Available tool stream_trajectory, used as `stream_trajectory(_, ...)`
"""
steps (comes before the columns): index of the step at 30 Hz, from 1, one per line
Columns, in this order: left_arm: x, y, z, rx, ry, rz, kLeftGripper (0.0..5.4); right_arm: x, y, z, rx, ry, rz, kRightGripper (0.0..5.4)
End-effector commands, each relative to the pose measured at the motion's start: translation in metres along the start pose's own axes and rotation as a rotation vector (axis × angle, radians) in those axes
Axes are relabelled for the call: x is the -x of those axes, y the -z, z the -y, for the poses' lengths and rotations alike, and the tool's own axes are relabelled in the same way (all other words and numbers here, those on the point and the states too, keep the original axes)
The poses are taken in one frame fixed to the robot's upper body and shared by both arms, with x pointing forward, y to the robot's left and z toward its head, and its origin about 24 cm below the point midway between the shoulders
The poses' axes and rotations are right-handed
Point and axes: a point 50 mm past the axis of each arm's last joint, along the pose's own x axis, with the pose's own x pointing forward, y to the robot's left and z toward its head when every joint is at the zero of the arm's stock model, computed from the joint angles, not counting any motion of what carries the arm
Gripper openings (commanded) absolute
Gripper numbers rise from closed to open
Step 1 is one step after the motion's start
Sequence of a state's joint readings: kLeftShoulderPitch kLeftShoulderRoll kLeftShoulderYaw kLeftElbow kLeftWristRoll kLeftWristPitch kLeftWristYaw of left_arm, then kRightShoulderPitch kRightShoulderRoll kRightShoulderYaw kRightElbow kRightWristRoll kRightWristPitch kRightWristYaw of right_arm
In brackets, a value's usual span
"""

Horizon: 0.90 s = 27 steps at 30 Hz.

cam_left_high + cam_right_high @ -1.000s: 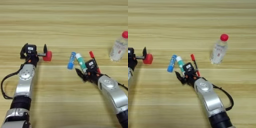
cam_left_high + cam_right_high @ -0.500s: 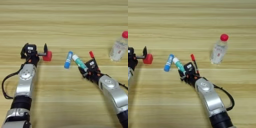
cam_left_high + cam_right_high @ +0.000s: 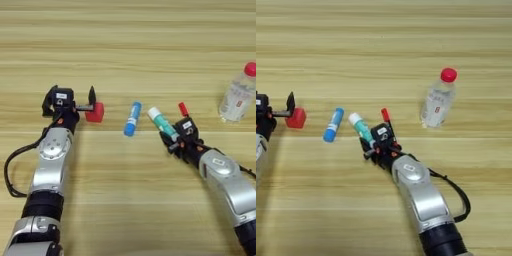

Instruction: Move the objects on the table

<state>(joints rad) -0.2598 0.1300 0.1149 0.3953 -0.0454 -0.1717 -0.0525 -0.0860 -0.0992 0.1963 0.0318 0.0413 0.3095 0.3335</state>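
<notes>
In my left eye view, the clear red-capped bottle (image 3: 239,95) stands upright at the far right, its right side cut off by the frame; I can't make out any contents through the plastic. My left gripper (image 3: 70,98) sits at the left with its two black fingers spread wide apart, and the small red cube (image 3: 95,112) lies just beside the right finger, outside the gap and not clasped. The blue capped tube (image 3: 132,119) lies alone on the wooden table (image 3: 130,55), well clear of everything. My right gripper (image 3: 176,139) rests against the white-and-green tube (image 3: 162,124), which points up and to the left; I cannot tell whether the fingers are clamped on it or merely touching. The red marker (image 3: 183,109) is mostly hidden behind the gripper body, only its upper end showing.

In my right eye view, the whole bottle shows, upright and near the marker's tip. The left gripper is cropped at the left edge.

Compared with half a second ago, the blue tube has drifted further left, away from the white-and-green tube, which has swung to a flatter, more leftward tilt. The cube, bottle and left gripper have stayed put.
</notes>
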Motion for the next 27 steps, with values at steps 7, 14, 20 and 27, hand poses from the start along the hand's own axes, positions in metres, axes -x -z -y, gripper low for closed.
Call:
stream_trajectory(7,-0.002,-0.004,0.002,0.0,0.007,0.015,5.4,0.004,-0.029,0.024,-0.034,0.157,0.162,1.65)
stream_trajectory(14,-0.002,-0.004,0.002,0.001,0.008,0.015,5.4,0.007,-0.023,0.051,-0.016,0.338,0.119,1.65)
stream_trajectory(20,-0.002,-0.004,0.002,0.001,0.009,0.015,5.4,0.007,-0.011,0.062,-0.005,0.413,0.033,1.65)
stream_trajectory(27,-0.001,-0.004,0.003,0.001,0.011,0.014,5.4,0.006,-0.003,0.064,-0.011,0.416,-0.029,1.65)
